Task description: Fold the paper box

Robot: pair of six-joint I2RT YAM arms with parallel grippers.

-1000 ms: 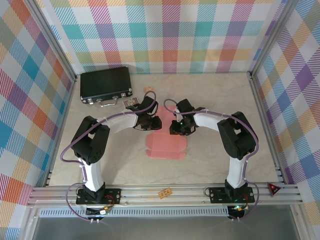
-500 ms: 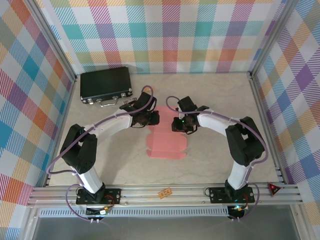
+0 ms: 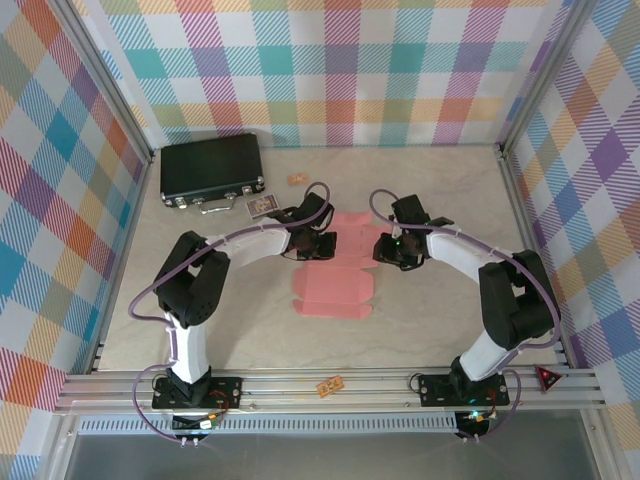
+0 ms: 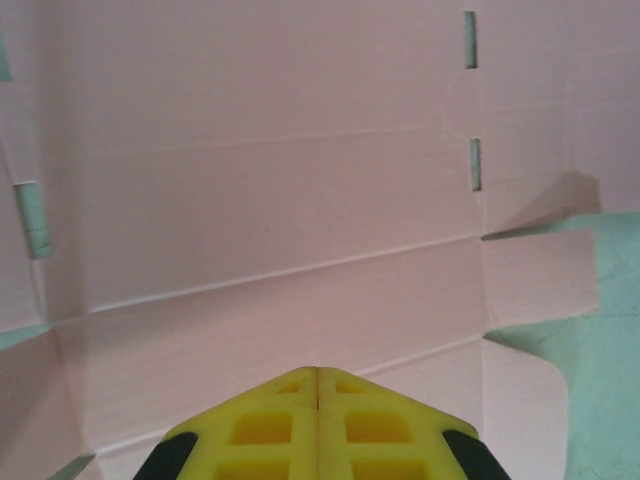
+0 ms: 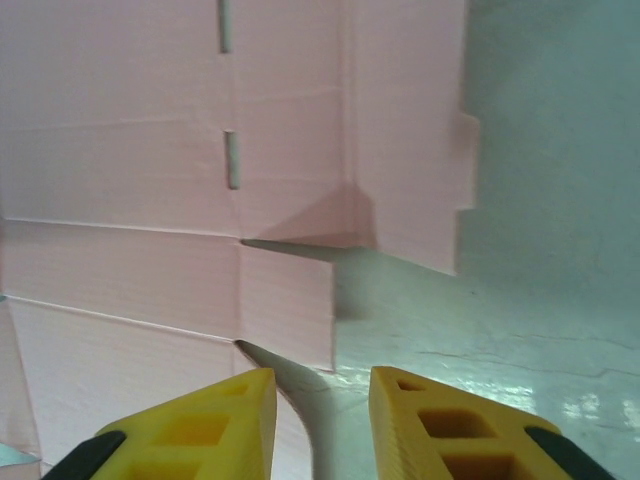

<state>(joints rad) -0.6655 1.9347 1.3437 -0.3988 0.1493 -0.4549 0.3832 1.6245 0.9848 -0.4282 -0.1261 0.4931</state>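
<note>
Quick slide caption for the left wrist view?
Shut left gripper pointing at the creased, slotted paper box sheet.

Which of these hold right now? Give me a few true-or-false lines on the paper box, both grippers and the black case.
1. The left gripper has its yellow fingers pressed together. True.
2. The right gripper is clamped fully shut. False: its fingers stand apart with a clear gap.
3. The paper box is already folded into a closed box. False: it is an open die-cut sheet spread on the table, slots and creases showing.
4. The black case sits at the far left of the table, apart from the paper box. True.
5. The black case's lid stands open. False: it lies shut and flat.
</note>
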